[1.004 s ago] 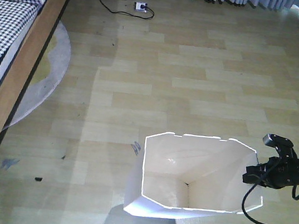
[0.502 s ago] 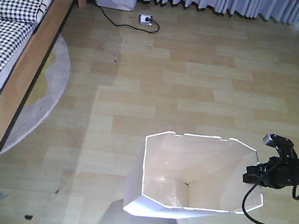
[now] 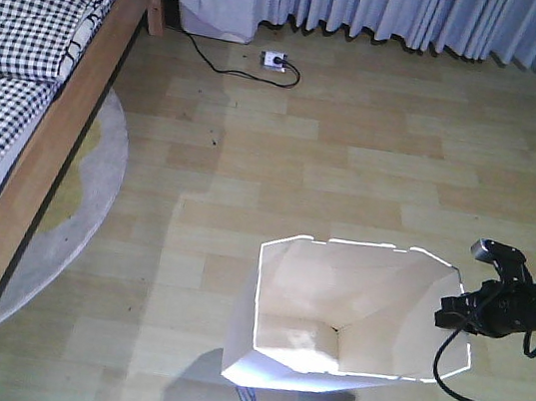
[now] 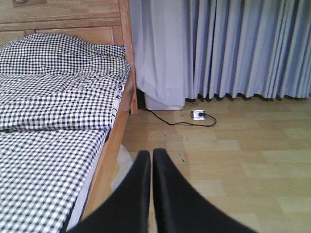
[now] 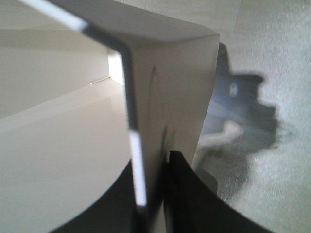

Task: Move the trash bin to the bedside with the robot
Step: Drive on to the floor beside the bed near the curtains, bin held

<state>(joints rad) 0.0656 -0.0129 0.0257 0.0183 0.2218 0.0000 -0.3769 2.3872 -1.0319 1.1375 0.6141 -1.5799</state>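
The white trash bin [image 3: 351,319] hangs low in the front view, its mouth tilted toward me and its inside cream. My right gripper [image 3: 455,311] is shut on the bin's right rim; the right wrist view shows the thin wall [image 5: 146,126] pinched between the black fingers [image 5: 182,194]. The bed [image 3: 25,73], with its light wooden frame and checked bedding, runs along the left edge. In the left wrist view my left gripper [image 4: 151,155] is shut on nothing, pointing at the floor beside the bed [image 4: 63,111].
A round grey rug [image 3: 87,194] pokes out from under the bed. A white power strip [image 3: 273,58] with a black cable lies near the blue curtains [image 3: 427,13] at the back. Wood-plank floor lies between bin and bed.
The whole floor scene has slid down and right in the front view: curtains and power strip sit lower, more of the bed shows. Bin and right gripper keep their place in the frame.
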